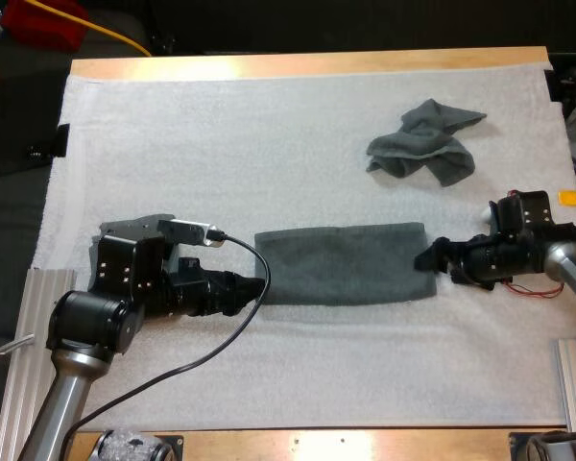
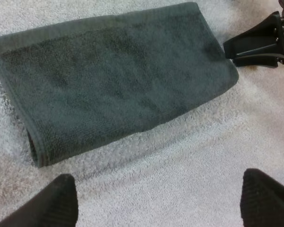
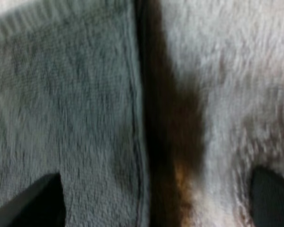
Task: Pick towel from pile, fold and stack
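Jaws both open | folded towel (image 1: pixel 346 261) flat on mat (image 1: pixel 221 134) | crumpled towel (image 1: pixel 424 142) apart

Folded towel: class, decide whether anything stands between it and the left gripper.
Nothing visible does. The open left gripper hovers high above the folded towel's left end, with only air between them. The crumpled towel lies well off to the far side.

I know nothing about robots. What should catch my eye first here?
A folded towel lies flat in the middle of the white mat. The left gripper is at one end and the right gripper at the other, both open. Beyond it, toward the mat's far right, sits a crumpled towel.
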Controlling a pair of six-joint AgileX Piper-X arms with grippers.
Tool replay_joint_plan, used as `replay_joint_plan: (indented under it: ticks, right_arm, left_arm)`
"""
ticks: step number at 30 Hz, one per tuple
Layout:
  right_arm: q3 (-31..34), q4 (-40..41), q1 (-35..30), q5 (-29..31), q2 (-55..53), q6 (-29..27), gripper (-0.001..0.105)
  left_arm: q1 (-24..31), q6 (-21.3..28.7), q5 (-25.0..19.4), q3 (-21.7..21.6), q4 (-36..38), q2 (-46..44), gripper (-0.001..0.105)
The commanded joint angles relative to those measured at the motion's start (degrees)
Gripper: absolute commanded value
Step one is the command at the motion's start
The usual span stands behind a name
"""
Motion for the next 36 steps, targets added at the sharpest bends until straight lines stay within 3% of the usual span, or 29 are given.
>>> replay_joint_plan:
  ticks: [1,7,19,23,31,34,36]
  right_arm:
    - [0.6,-0.11,1.0,0.18,1.66,0.58,0.079]
    - [0.6,-0.47,1.08,0.24,1.78,1.78,0.079]
    - [0.6,-0.47,1.11,-8.07,1.89,5.05,0.079]
    - [0.6,-0.91,3.89,-8.83,1.89,6.21,0.079]
    - [0.6,-5.05,5.68,-7.77,3.68,14.15,0.079]
    - [0.6,-4.98,5.68,-7.43,3.78,14.45,0.066]
    - [0.6,-4.98,5.68,-6.83,3.78,15.12,0.05]
  left_arm:
    - [0.1,-0.54,-0.66,-0.21,0.05,-0.17,0.069]
    - [0.1,-0.54,-0.66,-0.21,0.19,-0.17,0.069]
    - [0.1,-0.54,-0.66,-0.21,0.19,-0.17,0.069]
    - [0.1,-0.54,-0.66,-0.21,0.19,-0.17,0.069]
    - [0.1,-0.54,-0.66,-0.21,0.19,-0.17,0.069]
    - [0.1,-0.54,-0.66,-0.21,0.19,-0.17,0.069]
    - [0.1,-0.54,-0.66,-0.21,0.19,-0.17,0.069]
